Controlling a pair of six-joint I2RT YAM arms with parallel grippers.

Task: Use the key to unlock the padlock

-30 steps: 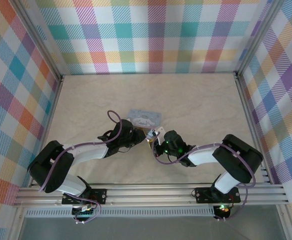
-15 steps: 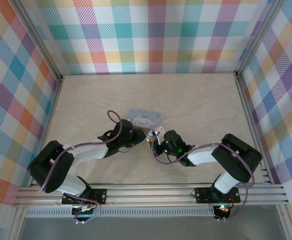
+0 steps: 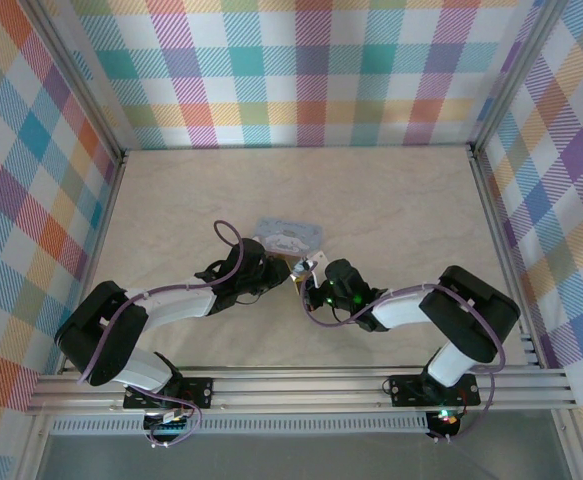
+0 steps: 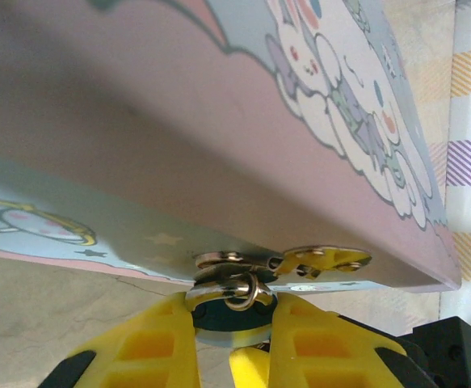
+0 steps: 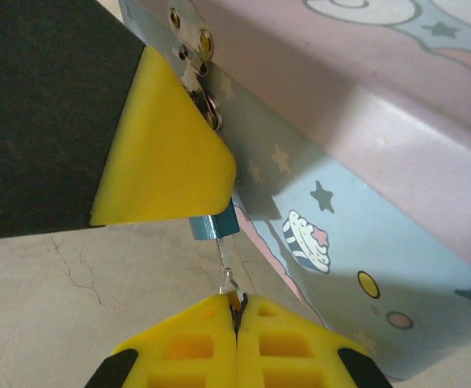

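My right gripper (image 5: pixel 237 314) is clenched on the thin silvery key (image 5: pixel 228 280), whose tip meets the teal end of the padlock (image 5: pixel 213 225). My left gripper (image 4: pixel 233 327) is clamped around the padlock's body. Its shackle (image 4: pixel 237 289) hangs through the hasp (image 4: pixel 320 259) on the front wall of the pale blue tin (image 4: pixel 178 121), which sits on the table (image 3: pixel 401 200).

The pale blue tin (image 4: pixel 219 121) carried a white cartoon dog on its pinkish lid. On the tin's front wall, just under the lid edge, sat a silvery hasp (image 4: pixel 316 259). The padlock (image 4: pixel 233 293) hung from it by its thin shackle, its dark body clamped between the left gripper's (image 4: pixel 233 331) yellow fingers (image 4: pixel 150 343).
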